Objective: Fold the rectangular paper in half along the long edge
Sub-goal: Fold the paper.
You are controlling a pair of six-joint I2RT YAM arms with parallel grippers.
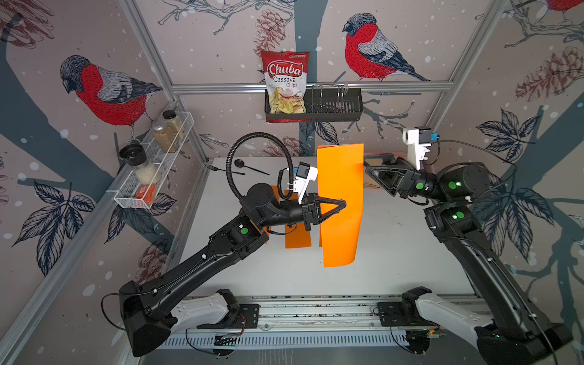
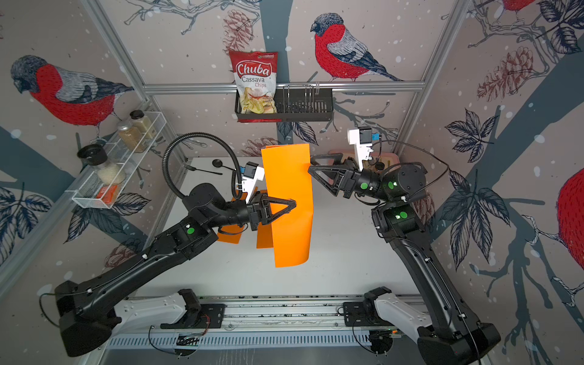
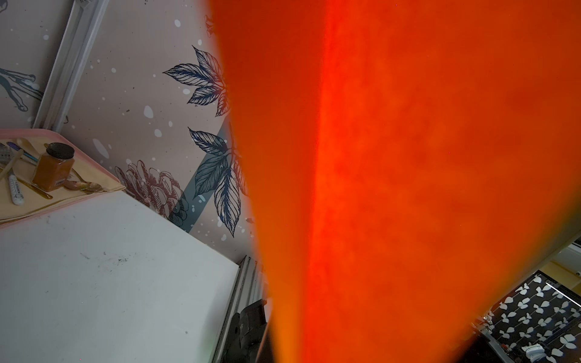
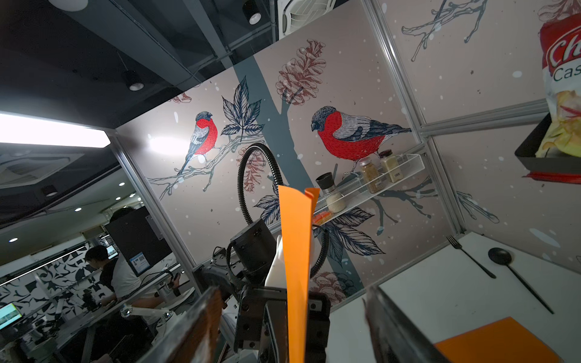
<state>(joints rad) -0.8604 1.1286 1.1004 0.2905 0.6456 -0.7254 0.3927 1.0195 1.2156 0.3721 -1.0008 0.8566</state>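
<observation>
Currently left gripper [image 1: 343, 203] pinches the upright orange paper [image 1: 339, 177] at frame centre; right gripper [image 1: 366, 163] (at the paper's upper-right edge) gapes wide, holding nothing.

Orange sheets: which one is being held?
The upright sheet, pinched in the left gripper. The other orange sheets lie flat on the table under the left arm, with nothing gripping them.

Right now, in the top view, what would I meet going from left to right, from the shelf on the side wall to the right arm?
From the left: wire shelf → black spoon → orange paper, raised off the table → right hand, open at the paper's edge.
</observation>
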